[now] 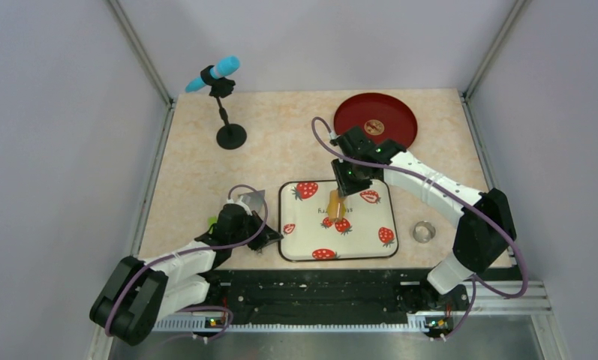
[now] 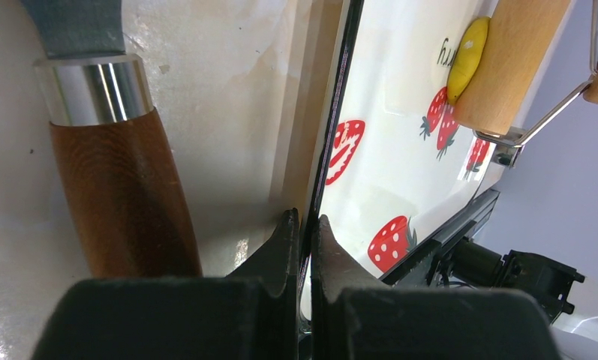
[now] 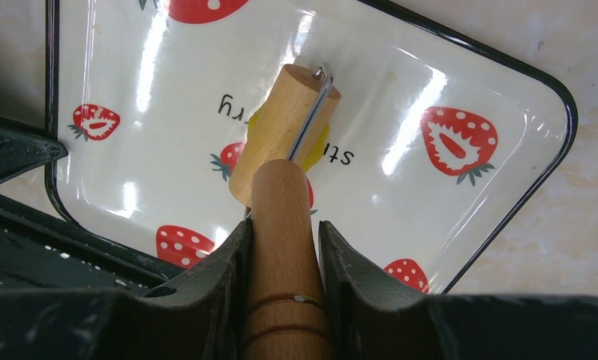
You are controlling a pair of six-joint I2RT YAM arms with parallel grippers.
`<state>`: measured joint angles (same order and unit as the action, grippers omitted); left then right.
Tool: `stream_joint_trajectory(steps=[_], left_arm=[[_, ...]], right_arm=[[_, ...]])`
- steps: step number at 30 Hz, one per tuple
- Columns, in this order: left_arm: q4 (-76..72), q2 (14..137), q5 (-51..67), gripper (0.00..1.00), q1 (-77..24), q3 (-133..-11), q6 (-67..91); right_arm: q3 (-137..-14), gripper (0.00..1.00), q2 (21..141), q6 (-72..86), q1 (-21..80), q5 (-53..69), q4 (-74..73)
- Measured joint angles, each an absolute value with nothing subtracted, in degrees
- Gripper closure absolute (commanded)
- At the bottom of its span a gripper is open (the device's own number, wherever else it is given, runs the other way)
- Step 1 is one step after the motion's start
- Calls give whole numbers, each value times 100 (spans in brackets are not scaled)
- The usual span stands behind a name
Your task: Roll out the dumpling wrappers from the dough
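A bright yellow lump of dough (image 2: pixel 467 60) lies in the white strawberry-print tray (image 2: pixel 401 120) and is pressed under the tan wooden roller drum (image 2: pixel 513 60). In the right wrist view the dough (image 3: pixel 320 144) shows at both sides of the drum (image 3: pixel 280 131). My right gripper (image 3: pixel 283 229) is shut on the roller's wooden handle (image 3: pixel 280 202), above the tray's middle (image 1: pixel 348 189). My left gripper (image 2: pixel 303 221) is shut on the tray's black left rim (image 1: pixel 274 238). In the top view the dough is partly hidden under the roller (image 1: pixel 335 204).
A scraper with a brown wooden handle (image 2: pixel 123 195) lies just left of the tray, beside my left gripper. A small metal ring (image 1: pixel 424 231) sits right of the tray. A red plate (image 1: pixel 376 120) is at the back right, a microphone stand (image 1: pixel 228 135) at the back left.
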<state>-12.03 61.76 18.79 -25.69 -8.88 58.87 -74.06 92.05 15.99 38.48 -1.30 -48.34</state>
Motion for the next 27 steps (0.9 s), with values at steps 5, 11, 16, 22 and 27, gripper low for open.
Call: stream_joint_trajectory(steps=[5,11,16,22,27], left_arm=[[-1208,6171,1894,100,-2556,-882,5887],[-1227,6163,1903,100,-2506,-871,5885],[-1227,6163,1909,100,-2462,-871,5883],[-1245,6160,1929,100,-2438,-856,5881],[-1245,6088,1944,100,-2381,-810,5881]], right_arm=[[-7389,100,9205,1549,3848,-93,-4762],[-7345,100,9216,1476,3846,-91,-4482],[-7317,100,9367,1450,3848,-220,-3730],[-6995,100,9990,1321,3874,-646,-3022],[-6486,100,10173,1258,3861,-777,-4368]])
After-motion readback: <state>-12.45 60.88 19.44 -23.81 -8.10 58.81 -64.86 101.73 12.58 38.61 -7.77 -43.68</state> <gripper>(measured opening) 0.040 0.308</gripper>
